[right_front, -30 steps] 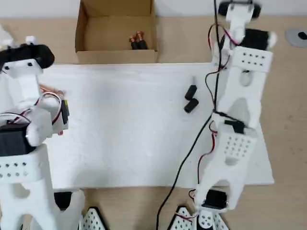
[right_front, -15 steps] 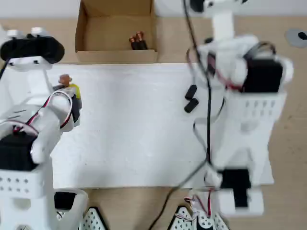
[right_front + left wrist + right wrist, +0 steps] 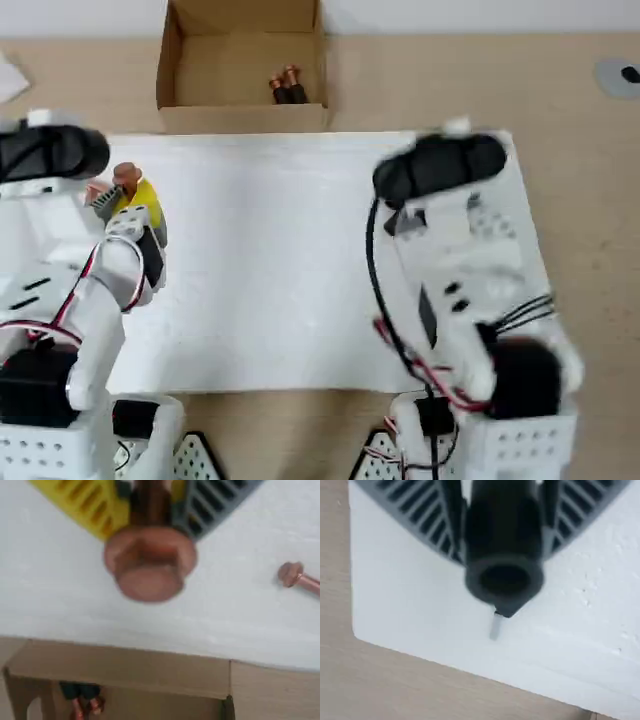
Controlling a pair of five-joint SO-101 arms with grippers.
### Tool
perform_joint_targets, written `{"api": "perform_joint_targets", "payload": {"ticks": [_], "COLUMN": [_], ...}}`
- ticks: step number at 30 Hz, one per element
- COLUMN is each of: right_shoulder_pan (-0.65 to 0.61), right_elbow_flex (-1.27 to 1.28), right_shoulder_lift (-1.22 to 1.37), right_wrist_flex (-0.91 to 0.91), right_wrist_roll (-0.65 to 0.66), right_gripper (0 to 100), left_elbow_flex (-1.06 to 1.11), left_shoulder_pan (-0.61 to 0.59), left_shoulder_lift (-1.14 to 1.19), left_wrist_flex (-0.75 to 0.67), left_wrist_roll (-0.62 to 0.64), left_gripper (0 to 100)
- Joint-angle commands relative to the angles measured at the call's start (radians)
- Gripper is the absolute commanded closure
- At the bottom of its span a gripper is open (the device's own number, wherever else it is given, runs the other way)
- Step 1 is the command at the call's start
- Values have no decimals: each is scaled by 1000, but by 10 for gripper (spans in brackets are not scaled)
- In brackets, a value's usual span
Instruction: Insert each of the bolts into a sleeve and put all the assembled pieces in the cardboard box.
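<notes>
Fingers [image 3: 80, 500] of the left gripper [image 3: 150, 505] pinch a copper bolt [image 3: 150, 565] near the white mat's [image 3: 260, 280] left edge; the right gripper's [image 3: 505, 510] fingers clamp a black sleeve [image 3: 505, 575].

a light wooden table [image 3: 585, 240] is spreading across the high view, with a white mat [image 3: 280, 280] lying over its middle. a pale wall [image 3: 90, 15] is running along the top edge, and a small grey disc [image 3: 618, 77] is sitting at the upper right.
</notes>
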Motion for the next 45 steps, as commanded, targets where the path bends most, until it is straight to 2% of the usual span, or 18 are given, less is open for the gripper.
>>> {"api": "perform_joint_targets", "payload": {"ticks": [1, 6, 10, 15, 19, 24, 29, 35, 45], "right_shoulder_pan": [-19, -154, -272, -395, -458, -527, -556, -556, -633], "right_elbow_flex": [262, 536, 659, 691, 684, 693, 809, 984, 980], "right_shoulder_lift": [-117, -157, -182, -240, -317, -446, -579, -685, -719], "right_wrist_flex": [-210, -514, -741, -810, -744, -631, -675, -723, -724], "right_wrist_roll": [-11, -15, -17, -100, -144, -121, -106, -81, -80], "right_gripper": [988, 988, 988, 988, 988, 988, 988, 988, 988], "left_elbow_flex": [46, 196, 293, 324, 319, 315, 322, 292, 341], "left_shoulder_pan": [14, 20, 78, 172, 195, 218, 293, 339, 427], "left_shoulder_lift": [-39, -38, -45, -45, -47, -81, -239, -358, -429], "left_wrist_flex": [-95, -304, -493, -621, -603, -565, -500, -428, -433], "left_wrist_roll": [54, 123, 130, 126, 127, 129, 130, 192, 186], "left_gripper": [992, 992, 993, 994, 994, 994, 994, 994, 994]}}
